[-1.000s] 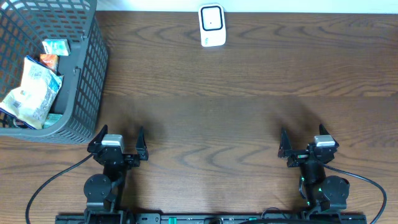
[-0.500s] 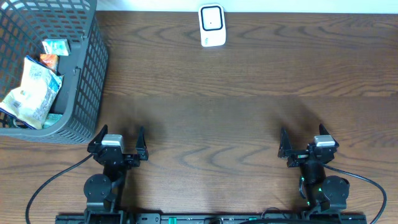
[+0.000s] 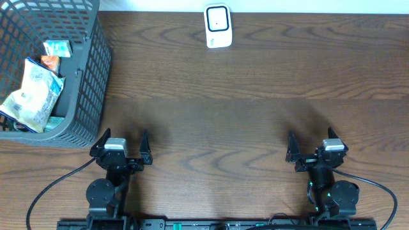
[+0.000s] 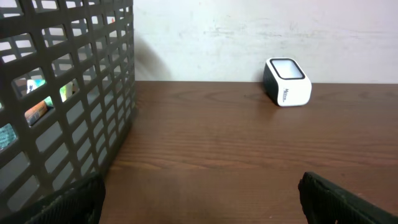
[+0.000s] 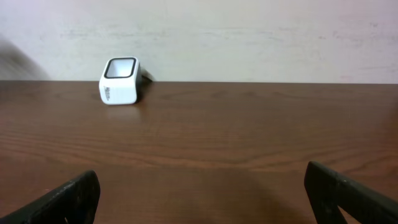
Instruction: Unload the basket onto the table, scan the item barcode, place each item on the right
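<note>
Scanner (image 3: 218, 26): white, dark window on top, upright at the middle of the worktop's (image 3: 243, 121) far edge.
Items (image 3: 35, 89): crumpled packets inside the grey basket (image 3: 96, 83), far-left corner.

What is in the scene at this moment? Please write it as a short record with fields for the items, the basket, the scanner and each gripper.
items: packets, all inside the basket
basket: grey mesh basket, at the left end of the table
scanner: white scanner, at the middle of the far edge
left gripper: left gripper open, empty, at the near edge
right gripper: right gripper open, empty, at the near edge
task state: no item picked yet
</note>
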### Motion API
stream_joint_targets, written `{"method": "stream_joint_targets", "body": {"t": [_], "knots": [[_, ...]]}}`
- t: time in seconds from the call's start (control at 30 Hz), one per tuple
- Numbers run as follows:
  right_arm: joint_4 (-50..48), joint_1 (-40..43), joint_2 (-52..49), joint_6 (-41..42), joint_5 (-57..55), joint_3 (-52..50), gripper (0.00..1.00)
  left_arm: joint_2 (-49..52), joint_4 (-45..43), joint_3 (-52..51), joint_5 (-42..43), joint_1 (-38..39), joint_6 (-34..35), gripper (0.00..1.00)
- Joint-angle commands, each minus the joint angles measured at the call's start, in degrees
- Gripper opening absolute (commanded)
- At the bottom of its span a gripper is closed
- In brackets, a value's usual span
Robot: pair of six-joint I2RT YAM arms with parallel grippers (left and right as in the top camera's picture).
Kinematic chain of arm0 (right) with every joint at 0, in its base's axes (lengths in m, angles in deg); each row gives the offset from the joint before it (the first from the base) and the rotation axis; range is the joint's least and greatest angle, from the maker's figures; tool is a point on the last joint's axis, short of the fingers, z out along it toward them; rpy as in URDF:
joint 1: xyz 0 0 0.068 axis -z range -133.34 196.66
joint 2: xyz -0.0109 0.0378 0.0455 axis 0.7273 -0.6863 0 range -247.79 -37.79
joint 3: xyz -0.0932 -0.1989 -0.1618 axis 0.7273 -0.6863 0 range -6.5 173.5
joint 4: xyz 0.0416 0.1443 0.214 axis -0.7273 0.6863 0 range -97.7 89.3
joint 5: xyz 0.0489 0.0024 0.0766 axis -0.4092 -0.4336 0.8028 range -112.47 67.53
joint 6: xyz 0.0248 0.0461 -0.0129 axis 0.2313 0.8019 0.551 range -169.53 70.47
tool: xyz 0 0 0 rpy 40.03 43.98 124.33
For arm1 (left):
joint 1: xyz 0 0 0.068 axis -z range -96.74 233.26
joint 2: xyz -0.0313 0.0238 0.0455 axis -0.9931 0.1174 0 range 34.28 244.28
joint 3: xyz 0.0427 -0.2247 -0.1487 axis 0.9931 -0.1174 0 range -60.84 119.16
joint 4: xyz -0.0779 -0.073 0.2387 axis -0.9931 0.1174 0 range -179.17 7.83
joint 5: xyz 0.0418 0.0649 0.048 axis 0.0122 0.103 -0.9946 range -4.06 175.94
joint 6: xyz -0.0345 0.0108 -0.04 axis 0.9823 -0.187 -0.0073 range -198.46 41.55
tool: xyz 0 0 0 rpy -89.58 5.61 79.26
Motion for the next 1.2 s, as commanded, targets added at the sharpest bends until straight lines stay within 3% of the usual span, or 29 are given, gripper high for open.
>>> {"method": "stream_joint_targets", "body": {"t": [0.0, 0.23, 0.43, 0.97, 1.17], "knots": [[0.26, -0.39, 0.31, -0.81, 0.13, -0.04, 0.99, -0.37, 2.34, -0.66, 1.77, -0.28, 0.07, 0.98], [0.26, -0.39, 0.31, -0.81, 0.13, -0.04, 0.99, -0.37, 1.36, -0.66, 1.79, -0.28, 0.07, 0.98], [0.24, -0.39, 0.31, -0.81, 0.13, -0.04, 0.99, -0.37, -6.78, -0.66, 3.89, -0.24, 1.38, 0.97], [0.26, -0.39, 0.31, -0.81, 0.13, -0.04, 0.99, -0.2, -49.62, 0.15, 3.3, -0.24, -2.21, 0.97], [0.26, -0.39, 0.31, -0.81, 0.13, -0.04, 0.99, 5.14, -49.35, 9.7, 5.11, -0.24, -4.11, 0.98]]}}
